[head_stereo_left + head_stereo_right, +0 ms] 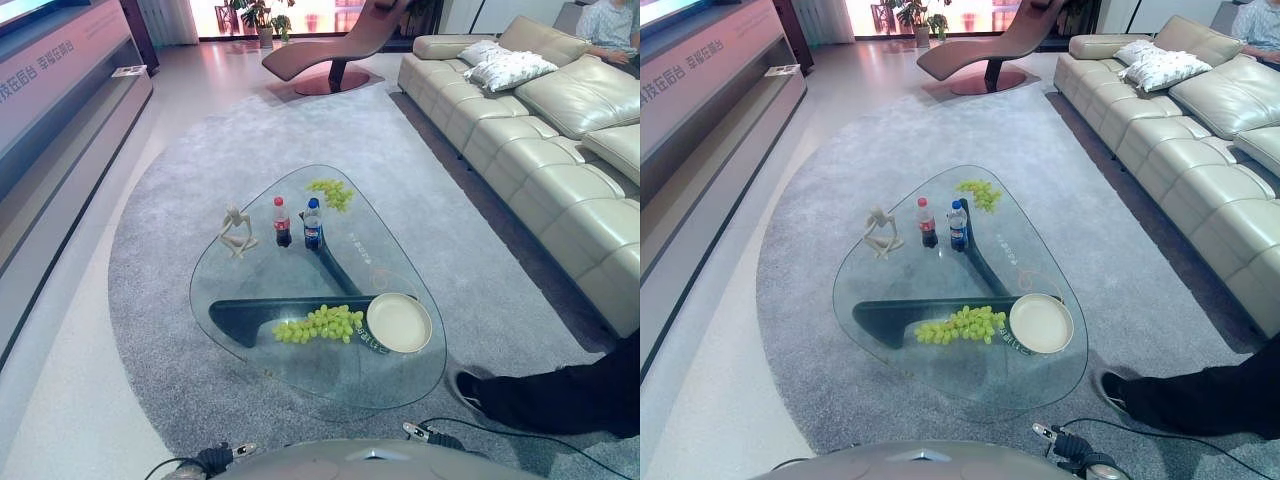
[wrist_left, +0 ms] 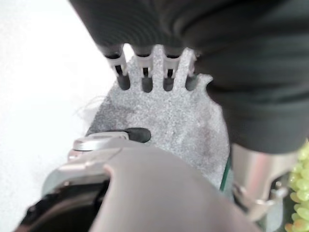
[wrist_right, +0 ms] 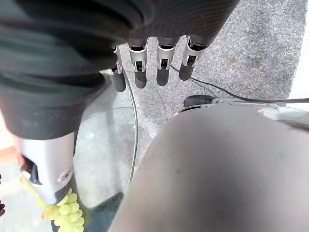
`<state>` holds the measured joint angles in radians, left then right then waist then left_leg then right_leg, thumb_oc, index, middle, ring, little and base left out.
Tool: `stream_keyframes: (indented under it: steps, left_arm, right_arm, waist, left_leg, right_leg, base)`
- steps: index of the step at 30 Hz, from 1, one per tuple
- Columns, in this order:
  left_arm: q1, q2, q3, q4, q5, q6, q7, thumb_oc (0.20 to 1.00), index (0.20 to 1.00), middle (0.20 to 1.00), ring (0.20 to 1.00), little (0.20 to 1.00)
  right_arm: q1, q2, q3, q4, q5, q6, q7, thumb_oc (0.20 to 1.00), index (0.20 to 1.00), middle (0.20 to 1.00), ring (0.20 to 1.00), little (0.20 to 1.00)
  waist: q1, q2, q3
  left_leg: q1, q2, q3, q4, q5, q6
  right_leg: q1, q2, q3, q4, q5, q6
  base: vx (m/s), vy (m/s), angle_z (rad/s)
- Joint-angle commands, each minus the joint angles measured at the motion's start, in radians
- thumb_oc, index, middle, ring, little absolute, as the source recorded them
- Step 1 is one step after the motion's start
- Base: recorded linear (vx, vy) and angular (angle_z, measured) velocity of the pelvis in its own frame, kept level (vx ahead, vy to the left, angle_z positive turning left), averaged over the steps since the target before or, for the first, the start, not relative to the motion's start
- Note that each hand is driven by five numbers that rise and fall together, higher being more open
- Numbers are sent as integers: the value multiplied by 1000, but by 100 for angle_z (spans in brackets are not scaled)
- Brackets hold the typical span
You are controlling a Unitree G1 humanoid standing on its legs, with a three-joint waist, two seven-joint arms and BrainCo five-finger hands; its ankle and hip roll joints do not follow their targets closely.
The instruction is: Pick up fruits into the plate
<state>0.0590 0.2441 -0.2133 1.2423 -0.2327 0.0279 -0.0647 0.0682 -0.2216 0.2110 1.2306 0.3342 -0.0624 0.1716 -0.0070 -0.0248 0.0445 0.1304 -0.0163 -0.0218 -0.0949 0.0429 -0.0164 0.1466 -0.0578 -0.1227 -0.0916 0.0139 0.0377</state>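
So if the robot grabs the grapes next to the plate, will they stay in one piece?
Probably not quite. The near grapes look like a loose, sprawling bunch, so it would likely sag and flop when lifted. A few may drop off and roll on the smooth glass table. They are likely soft, so a hard squeeze could squash them.

A long bunch of green grapes [image 1: 322,323] lies on the glass table's near side, its end just beside an empty, round cream plate [image 1: 399,322] resting flat. A second, smaller bunch of green grapes [image 1: 331,193] lies at the table's far edge.
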Motion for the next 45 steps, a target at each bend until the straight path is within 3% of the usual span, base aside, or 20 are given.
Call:
stream_keyframes:
  steps: [1, 9, 16, 22, 27, 32, 35, 37, 38, 39, 45]
  left_arm:
    - [-84, -19, -39, 33, 52, -71, 51, 1000, 1000, 1000, 1000, 1000]
    - [-85, -14, -22, 34, 42, -11, 108, 1000, 1000, 1000, 1000, 1000]
    - [-101, -17, -43, 14, 57, -62, 127, 1000, 1000, 1000, 1000, 1000]
    - [-166, -21, -62, -40, -90, -128, 126, 1000, 1000, 1000, 1000, 1000]
    - [-234, -3, -94, -113, -26, -158, 176, 1000, 1000, 1000, 1000, 1000]
    - [-358, 78, -180, -301, 137, -104, 328, 1000, 1000, 1000, 1000, 1000]
    - [-440, 169, -219, -389, 191, -70, 372, 1000, 1000, 1000, 1000, 1000]
    - [-440, 169, -218, -389, 191, -69, 372, 1000, 1000, 1000, 1000, 1000]
    - [-513, 267, -240, -484, 252, -35, 412, 1000, 1000, 1000, 1000, 1000]
    - [-540, 299, -246, -519, 275, -24, 416, 1000, 1000, 1000, 1000, 1000]
    - [-742, 427, -289, -657, 388, 110, 439, 1000, 1000, 1000, 1000, 1000]
  right_arm:
    - [-66, 22, 41, 7, 5, 1, 5, 1000, 1000, 1000, 1000, 1000]
    - [-68, 22, 45, 5, 14, 4, 4, 1000, 1000, 1000, 1000, 1000]
    - [-73, 13, 60, -23, 25, 6, -6, 1000, 1000, 1000, 1000, 1000]
    - [-108, -5, 83, -72, 66, 5, -26, 1000, 1000, 1000, 1000, 1000]
    - [-159, -35, 101, -110, 90, 7, -33, 1000, 1000, 1000, 1000, 1000]
    - [-230, -93, 143, -205, 153, 35, -50, 1000, 1000, 1000, 1000, 1000]
    - [-260, -121, 162, -254, 187, 33, -54, 1000, 1000, 1000, 1000, 1000]
    - [-260, -121, 162, -254, 187, 33, -54, 1000, 1000, 1000, 1000, 1000]
    - [-279, -143, 166, -303, 216, 25, -58, 1000, 1000, 1000, 1000, 1000]
    - [-286, -148, 165, -315, 223, 18, -62, 1000, 1000, 1000, 1000, 1000]
    - [-328, -154, 168, -353, 287, -8, -75, 1000, 1000, 1000, 1000, 1000]
  waist:
    - [15, 8, 71]
    - [21, 4, 81]
    - [17, 5, 110]
    - [4, 16, 173]
    - [-8, 32, 237]
    - [-33, 51, 339]
    - [-42, 63, 392]
    - [-42, 63, 392]
    - [-52, 72, 441]
    - [-54, 75, 460]
    - [-60, 77, 476]
  left_leg:
    - [71, 14, 72, 17, -125, 16]
    - [64, 15, 67, 20, -122, 14]
    - [37, 17, 67, 27, -115, 15]
    - [-19, 20, 64, 47, -106, 17]
    - [-74, 20, 59, 64, -91, 14]
    - [-151, 24, 62, 78, -62, 7]
    - [-193, 23, 56, 78, -44, 4]
    - [-194, 23, 57, 78, -44, 4]
    - [-235, 20, 51, 81, -29, 0]
    - [-254, 18, 50, 85, -24, -1]
    - [-442, 4, 55, 155, -9, -1]
  right_leg:
    - [0, -46, 4, 54, -11, 60]
    - [-4, -48, 1, 55, -10, 62]
    - [-36, -48, 11, 62, -2, 61]
    - [-105, -46, 30, 85, 4, 54]
    - [-166, -43, 46, 105, 10, 47]
    - [-246, -31, 80, 122, 23, 40]
    - [-298, -22, 91, 141, 27, 36]
    - [-298, -22, 91, 142, 27, 36]
    - [-351, -15, 97, 165, 27, 32]
    - [-372, -13, 97, 174, 27, 30]
    - [-576, -17, 87, 267, 32, 31]
  base:
    - [0, 0, 0]
    - [0, 0, 0]
    - [-7, -1, 0]
    - [-54, 4, 0]
    - [-125, 35, 0]
    - [-113, 33, -15]
    - [-89, 19, -18]
    - [-61, 13, -8]
    - [-109, 22, -9]
    - [-116, 23, -12]
    - [-77, -43, -9]
